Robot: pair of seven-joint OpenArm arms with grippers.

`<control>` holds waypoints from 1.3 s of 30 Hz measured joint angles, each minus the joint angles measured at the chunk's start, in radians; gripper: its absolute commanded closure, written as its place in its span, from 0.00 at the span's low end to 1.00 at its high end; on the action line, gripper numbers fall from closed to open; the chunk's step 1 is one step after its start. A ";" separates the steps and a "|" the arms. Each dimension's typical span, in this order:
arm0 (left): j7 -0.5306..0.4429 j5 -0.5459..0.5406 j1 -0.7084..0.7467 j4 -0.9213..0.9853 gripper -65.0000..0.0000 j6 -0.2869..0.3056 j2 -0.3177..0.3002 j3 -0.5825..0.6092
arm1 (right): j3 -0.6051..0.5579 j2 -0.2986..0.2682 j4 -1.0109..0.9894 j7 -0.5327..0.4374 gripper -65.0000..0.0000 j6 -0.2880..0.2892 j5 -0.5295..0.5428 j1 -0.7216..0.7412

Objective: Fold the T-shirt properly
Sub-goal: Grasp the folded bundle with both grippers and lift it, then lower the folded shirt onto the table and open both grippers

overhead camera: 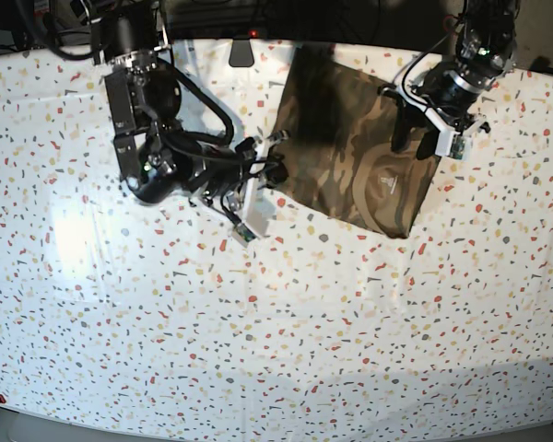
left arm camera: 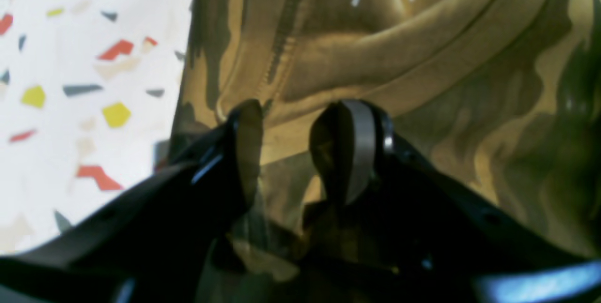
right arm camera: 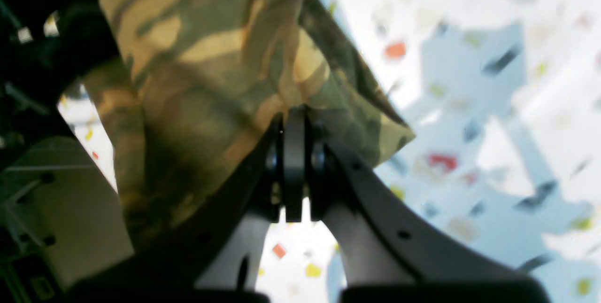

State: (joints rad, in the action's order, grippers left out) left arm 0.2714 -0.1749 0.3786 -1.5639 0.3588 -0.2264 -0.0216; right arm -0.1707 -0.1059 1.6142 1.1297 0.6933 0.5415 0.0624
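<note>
The camouflage T-shirt [overhead camera: 341,138] lies partly folded at the back of the table, its tan neck patch [overhead camera: 384,184] facing up near the front corner. My left gripper [overhead camera: 417,138] hovers open over the shirt's right edge. In the left wrist view its fingers [left arm camera: 352,148] stand apart just above the collar seam of the T-shirt [left arm camera: 422,58]. My right gripper [overhead camera: 276,171] is at the shirt's left edge. Its jaws [right arm camera: 293,120] are pressed together on a fold of the T-shirt [right arm camera: 202,68], which hangs away from them.
The table [overhead camera: 258,322] has a white cover with coloured speckles. The bulky right arm [overhead camera: 147,138] reaches in from the back left, and the left arm [overhead camera: 475,55] from the back right. A small dark object [overhead camera: 242,52] sits at the back edge.
</note>
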 measured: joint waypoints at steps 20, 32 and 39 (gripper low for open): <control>0.014 0.049 -0.347 0.256 0.60 0.108 0.000 0.000 | -0.068 -0.003 0.043 -0.192 1.00 -0.001 0.000 -0.251; 0.278 -0.352 -0.376 -0.019 0.60 0.153 -0.147 0.002 | -0.104 -0.005 0.061 -0.192 1.00 0.000 -0.009 -0.251; 0.332 -0.375 -0.301 -0.096 0.60 0.130 -0.246 -0.013 | -0.030 -0.002 0.240 0.023 1.00 0.000 0.017 -0.251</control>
State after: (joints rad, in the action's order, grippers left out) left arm 0.6037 -0.5499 0.0776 -1.6600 0.4885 -0.4725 -0.0349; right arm -0.2005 -0.1081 1.8542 1.1530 0.6937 0.5587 -0.1886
